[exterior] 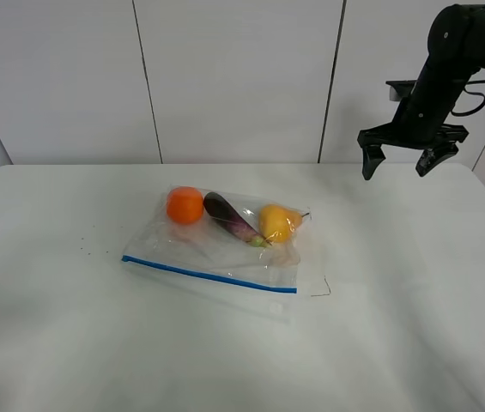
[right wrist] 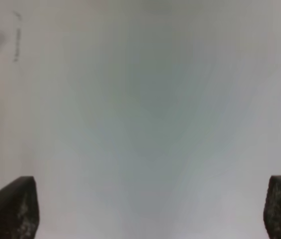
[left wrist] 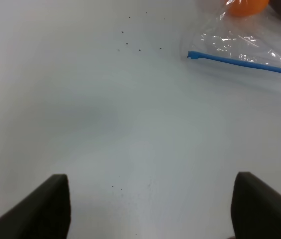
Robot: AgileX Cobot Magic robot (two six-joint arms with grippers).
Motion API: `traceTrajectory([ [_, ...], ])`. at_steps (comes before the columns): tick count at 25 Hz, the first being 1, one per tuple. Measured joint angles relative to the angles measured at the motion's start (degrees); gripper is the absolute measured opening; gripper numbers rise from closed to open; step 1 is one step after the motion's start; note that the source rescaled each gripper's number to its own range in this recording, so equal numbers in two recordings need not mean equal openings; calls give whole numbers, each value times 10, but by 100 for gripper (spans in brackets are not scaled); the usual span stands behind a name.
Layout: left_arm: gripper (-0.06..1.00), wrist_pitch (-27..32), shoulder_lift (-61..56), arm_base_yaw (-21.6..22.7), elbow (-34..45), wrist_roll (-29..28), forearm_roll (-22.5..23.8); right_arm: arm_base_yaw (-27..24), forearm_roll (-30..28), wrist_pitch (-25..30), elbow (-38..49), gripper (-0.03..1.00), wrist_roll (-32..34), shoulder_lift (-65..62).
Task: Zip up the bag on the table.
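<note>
Item 1, the table (exterior: 414, 326): one white top filling the exterior high view from 3 o'clock round to 9 o'clock, its far edge meeting the panelled wall (exterior: 233, 77). Broad bare surface lies on every side of the bag, widest toward 6 o'clock and 3 o'clock. A scatter of tiny dark specks (exterior: 87, 245) sits at about 9 o'clock of the bag.

Item 2, the bag (exterior: 225, 257): one clear plastic bag, lying flat near the table's middle, touched by neither gripper. Its blue zipper strip (exterior: 209, 274) runs along the edge facing 6 o'clock. Contents, counted: one orange (exterior: 184, 205), one eggplant (exterior: 232, 218), one pear (exterior: 278, 222), ranged in a row along the far side (eggplant and pear touching or nearly so; the film blurs the join). Whether the zipper is sealed cannot be told. In the left wrist view only one corner of the bag shows, cut off at the frame edge, with part of the orange.

Item 3, right gripper (exterior: 402, 161): one, hanging in the air at 2 o'clock of the bag, well apart from it, jaws spread wide with nothing between them. Its wrist view is blurred, showing bare white surface between the two dark fingers (right wrist: 11, 209).

Item 4, left gripper (left wrist: 150, 209): one, outside the exterior high view; its wrist view shows two dark fingertips (left wrist: 46, 206) held wide apart over bare table, the bag's zipper end near but clear of them.
</note>
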Motion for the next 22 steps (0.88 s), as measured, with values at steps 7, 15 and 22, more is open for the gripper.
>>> traceTrajectory([
  [7, 100, 0, 0, 0, 0, 0, 0, 0, -3, -1, 51, 100, 2, -38],
  [15, 100, 0, 0, 0, 0, 0, 0, 0, -6, -1, 285, 100, 2, -221],
  [22, 100, 0, 0, 0, 0, 0, 0, 0, -11, -1, 524, 100, 2, -479],
])
